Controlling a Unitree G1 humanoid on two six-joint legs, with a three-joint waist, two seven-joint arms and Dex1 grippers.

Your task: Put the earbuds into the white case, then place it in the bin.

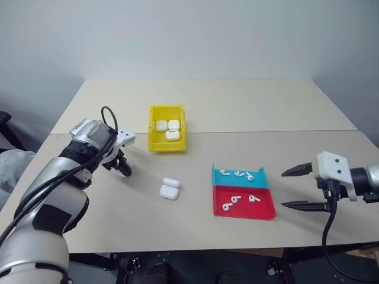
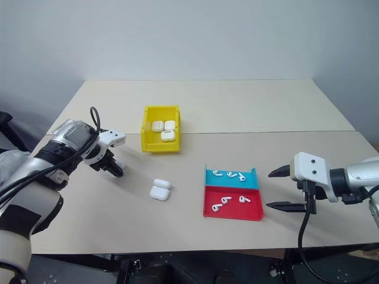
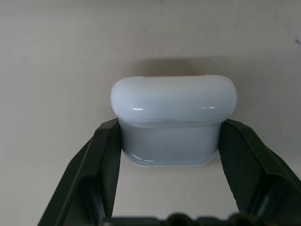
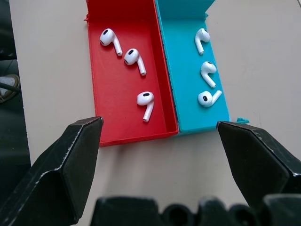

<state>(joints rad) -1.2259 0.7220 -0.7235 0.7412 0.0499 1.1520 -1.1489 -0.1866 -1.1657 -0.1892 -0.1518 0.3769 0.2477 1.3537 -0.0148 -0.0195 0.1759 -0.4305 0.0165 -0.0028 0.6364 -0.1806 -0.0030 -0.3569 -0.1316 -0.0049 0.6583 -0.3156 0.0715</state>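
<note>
One white case [image 3: 173, 120], glossy, rounded | lid shut | clamped by left jaws

From the head we look forward and down over the table [image 1: 237, 106]; our wrist cameras sit close, both sharing it.

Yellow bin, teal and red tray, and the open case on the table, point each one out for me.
yellow bin [image 1: 153, 144]: left eye view, on its front wall.
teal and red tray [image 1: 260, 212]: left eye view, on the red half's bare floor.
open case [image 1: 169, 192]: left eye view, on its lower half.
</note>
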